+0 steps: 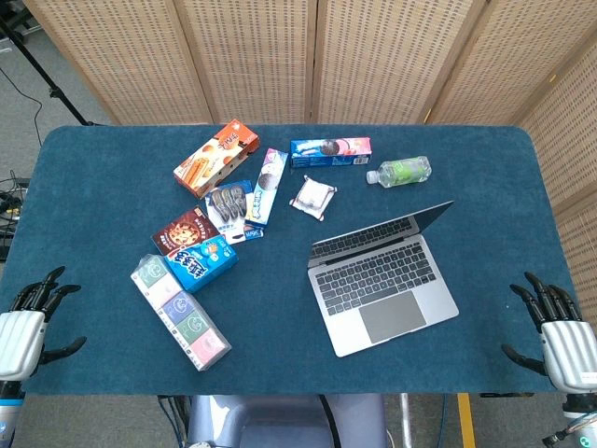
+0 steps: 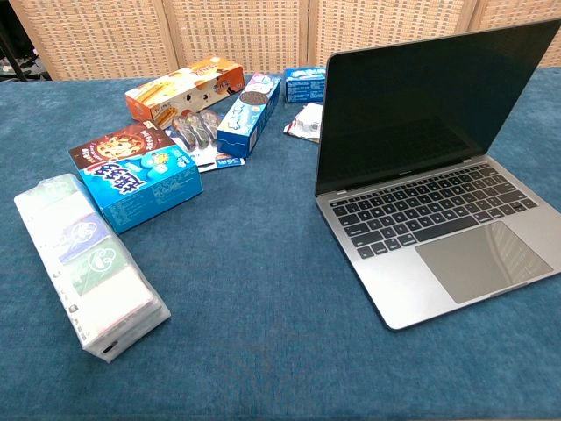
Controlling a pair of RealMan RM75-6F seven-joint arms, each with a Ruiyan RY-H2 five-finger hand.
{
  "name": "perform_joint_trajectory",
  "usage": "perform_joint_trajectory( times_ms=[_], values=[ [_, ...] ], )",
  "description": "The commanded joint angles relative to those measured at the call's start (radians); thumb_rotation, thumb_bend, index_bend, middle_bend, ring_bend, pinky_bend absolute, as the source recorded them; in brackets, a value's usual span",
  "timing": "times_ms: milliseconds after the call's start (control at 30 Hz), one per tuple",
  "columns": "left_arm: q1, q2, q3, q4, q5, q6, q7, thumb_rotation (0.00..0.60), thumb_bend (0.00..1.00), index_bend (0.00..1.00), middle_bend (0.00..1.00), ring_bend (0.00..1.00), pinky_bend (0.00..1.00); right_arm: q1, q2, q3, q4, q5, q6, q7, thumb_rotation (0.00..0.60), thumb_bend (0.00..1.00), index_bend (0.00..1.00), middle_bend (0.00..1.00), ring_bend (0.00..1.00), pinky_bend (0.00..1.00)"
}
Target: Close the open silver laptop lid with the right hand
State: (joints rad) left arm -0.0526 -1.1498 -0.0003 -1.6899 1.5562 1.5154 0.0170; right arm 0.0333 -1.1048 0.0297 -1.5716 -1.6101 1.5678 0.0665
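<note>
Leftmost, left hand [image 1: 23, 327] off the near left corner of the blue table [image 1: 280, 345], fingers apart, empty, apart from everything on the cloth. Further in, a clear wrapped pack of tissues [image 1: 181, 312] lying slantwise near the front edge, with a blue snack box [image 1: 202, 263] touching its far end and a dark cookie picture on the far part of that same box. Behind these, an orange biscuit box [image 1: 215, 158] toward the far edge, a small silvery packet [image 1: 227, 202] beside a long blue cookie box [image 1: 268, 187], then a blue-and-pink cookie box [image 1: 330, 151] lying crosswise, and a small white wrapped packet [image 1: 312, 197] just in front of it. Right of centre, silver laptop [image 1: 382, 280] open, keyboard and trackpad facing the near edge, base turned slightly askew, dark screen upright and leaning back in the chest view. Beyond the lid, a green-labelled bottle [image 1: 399, 172] on its side, near but not touching. Rightmost, right hand [image 1: 560, 331] off the near right corner, fingers spread wide, holding nothing, well apart from the laptop. Neither hand visible in the chest view.
</note>
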Motion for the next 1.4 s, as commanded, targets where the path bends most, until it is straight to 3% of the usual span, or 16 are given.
perform_joint_trajectory(
  times_ms=[33,600,900,1100,1400],
  values=[
    [-0.001,-0.001,0.000,0.001,-0.003,-0.004,0.001,0.600,0.01,0.28,0.13,0.21,0.17,0.002,-0.001,0.001,0.002,0.002,-0.004,0.001,0.600,0.02,0.15,0.06,0.14,0.11],
    [-0.030,-0.010,0.024,0.028,-0.014,-0.093,-0.068,0.600,0.01,0.28,0.13,0.21,0.17,0.035,-0.007,0.031,0.023,0.002,-0.012,0.026,0.600,0.02,0.15,0.06,0.14,0.11],
    [-0.037,-0.021,0.026,0.047,-0.012,-0.103,-0.082,0.600,0.01,0.28,0.13,0.21,0.17,0.134,0.023,0.111,-0.020,-0.040,-0.032,0.006,0.600,0.02,0.14,0.04,0.13,0.10],
    [-0.039,-0.024,0.031,0.047,-0.007,-0.105,-0.077,0.600,0.01,0.28,0.13,0.21,0.17,0.261,0.031,0.169,-0.071,-0.055,-0.144,-0.027,0.600,0.02,0.14,0.04,0.13,0.10],
    [-0.039,-0.022,0.033,0.048,-0.002,-0.102,-0.085,0.600,0.01,0.28,0.13,0.21,0.17,0.401,0.008,0.188,-0.098,-0.030,-0.331,-0.054,0.600,0.02,0.14,0.04,0.13,0.10]
  ],
)
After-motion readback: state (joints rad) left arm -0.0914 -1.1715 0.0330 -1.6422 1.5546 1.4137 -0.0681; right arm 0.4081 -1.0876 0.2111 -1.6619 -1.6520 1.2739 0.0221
